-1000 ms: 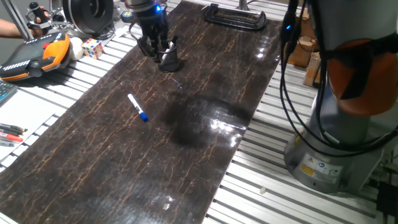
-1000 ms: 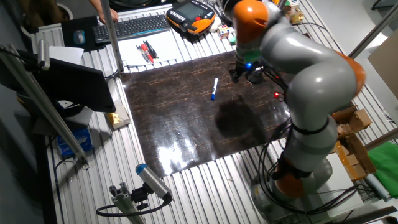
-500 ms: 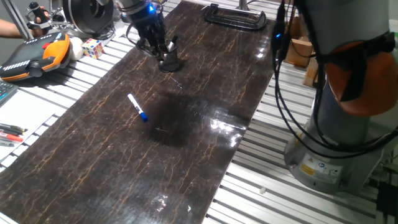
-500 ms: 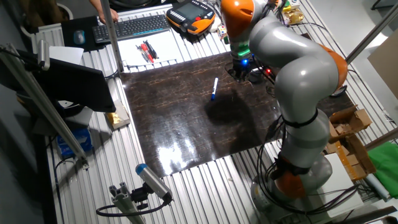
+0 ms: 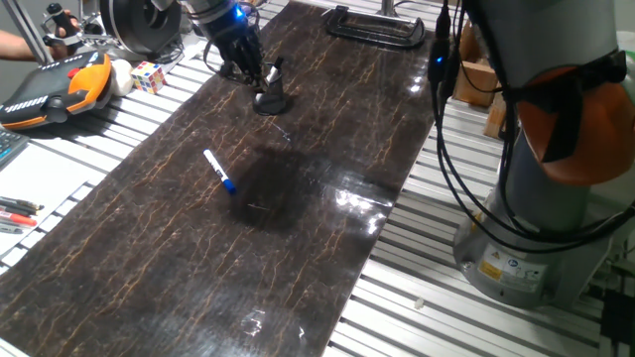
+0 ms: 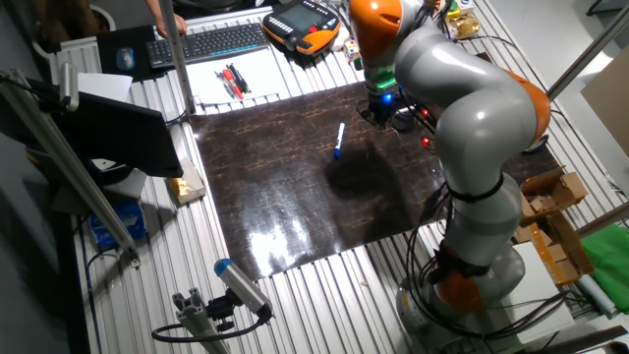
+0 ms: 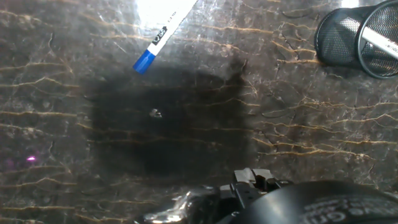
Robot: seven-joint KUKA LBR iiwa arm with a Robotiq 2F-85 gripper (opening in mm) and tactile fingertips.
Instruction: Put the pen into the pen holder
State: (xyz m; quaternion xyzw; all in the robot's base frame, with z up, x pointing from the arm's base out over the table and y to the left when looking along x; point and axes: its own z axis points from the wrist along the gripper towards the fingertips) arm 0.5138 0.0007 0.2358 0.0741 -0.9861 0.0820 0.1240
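Note:
The pen [image 5: 219, 171], white with a blue cap, lies flat on the dark marble-patterned table top [image 5: 298, 258], out in the open. It also shows in the other fixed view [image 6: 338, 139] and at the top of the hand view [image 7: 163, 32]. The pen holder [image 5: 270, 98], a small black mesh cup, stands further back and has a white pen-like stick in it [image 7: 356, 38]. My gripper [image 5: 244, 69] hangs just left of the holder and above the table, well behind the pen. Its fingers are shut and hold nothing.
A big black spool [image 5: 139, 20], a colour cube [image 5: 149, 76] and an orange-black handset [image 5: 60, 89] sit at the far left. Red and black pens [image 5: 15, 213] lie on paper at the left edge. A black clamp [image 5: 377, 25] lies at the back. The robot base [image 5: 526, 198] stands right.
The arm has swung its elbow and turned the gripper slightly in place beside the holder. Its shadow on the table has slid toward the pen. The pen has not moved.

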